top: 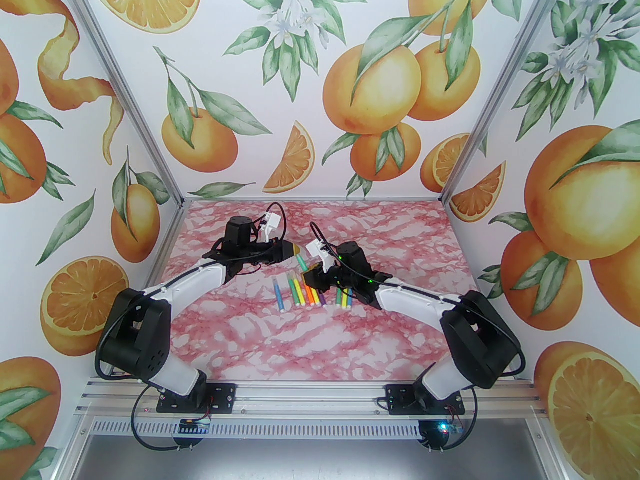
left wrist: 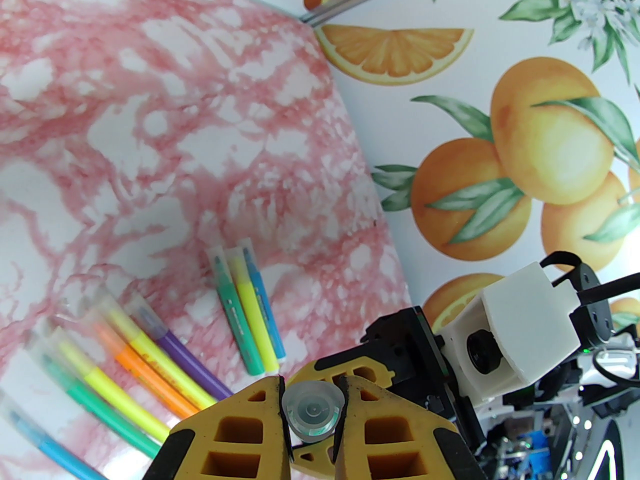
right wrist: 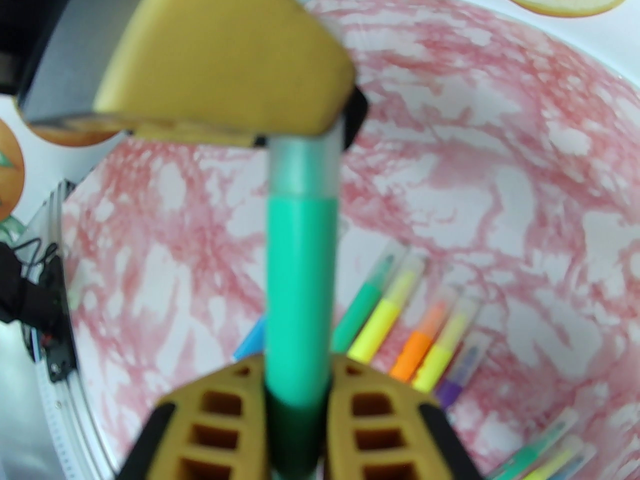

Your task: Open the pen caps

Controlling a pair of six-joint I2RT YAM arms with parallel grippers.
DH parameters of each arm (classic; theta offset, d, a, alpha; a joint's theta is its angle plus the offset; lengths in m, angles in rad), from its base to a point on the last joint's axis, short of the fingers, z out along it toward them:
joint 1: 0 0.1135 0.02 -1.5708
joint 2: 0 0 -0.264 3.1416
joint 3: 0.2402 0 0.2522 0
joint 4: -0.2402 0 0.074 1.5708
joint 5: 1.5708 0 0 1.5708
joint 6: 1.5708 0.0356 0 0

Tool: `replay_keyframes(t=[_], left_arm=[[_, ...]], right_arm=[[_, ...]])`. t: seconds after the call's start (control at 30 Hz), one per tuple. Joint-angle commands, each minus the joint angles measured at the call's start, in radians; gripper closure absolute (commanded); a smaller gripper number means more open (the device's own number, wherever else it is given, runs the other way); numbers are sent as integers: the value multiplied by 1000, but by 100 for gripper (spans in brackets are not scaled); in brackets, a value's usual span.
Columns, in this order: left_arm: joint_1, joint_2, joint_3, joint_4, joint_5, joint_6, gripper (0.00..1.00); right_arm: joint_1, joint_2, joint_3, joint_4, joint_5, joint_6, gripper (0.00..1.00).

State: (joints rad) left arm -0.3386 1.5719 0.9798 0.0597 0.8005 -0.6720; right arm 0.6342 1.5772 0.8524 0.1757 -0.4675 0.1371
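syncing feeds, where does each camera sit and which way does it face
Top external: above and behind the bases, looking down at the table; both arms show, left gripper and right gripper meeting near loose pens.
Left wrist: on the left arm, facing the clear cap end-on between its fingers, right wrist camera beyond.
Right wrist: on the right arm, facing along the green pen it grips toward the left gripper.
Shared: both wrist views show cap and loose pens.

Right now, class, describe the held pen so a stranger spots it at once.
On the pink marble table, find the row of pens. Above them one green pen is held up, barrel in the right gripper, clear cap in the left gripper; the others lie flat.
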Motion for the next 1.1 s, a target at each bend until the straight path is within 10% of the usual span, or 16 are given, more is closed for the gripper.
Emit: replay_keyframes(t=[0.0, 1.07], left_arm=[[67, -12, 4, 93, -159, -21, 100], [130, -103, -39, 95, -347, -92, 100]], right_arm=[[13, -16, -45, -127, -48, -56, 100], [10, -144, -206, -89, -60, -38, 100]])
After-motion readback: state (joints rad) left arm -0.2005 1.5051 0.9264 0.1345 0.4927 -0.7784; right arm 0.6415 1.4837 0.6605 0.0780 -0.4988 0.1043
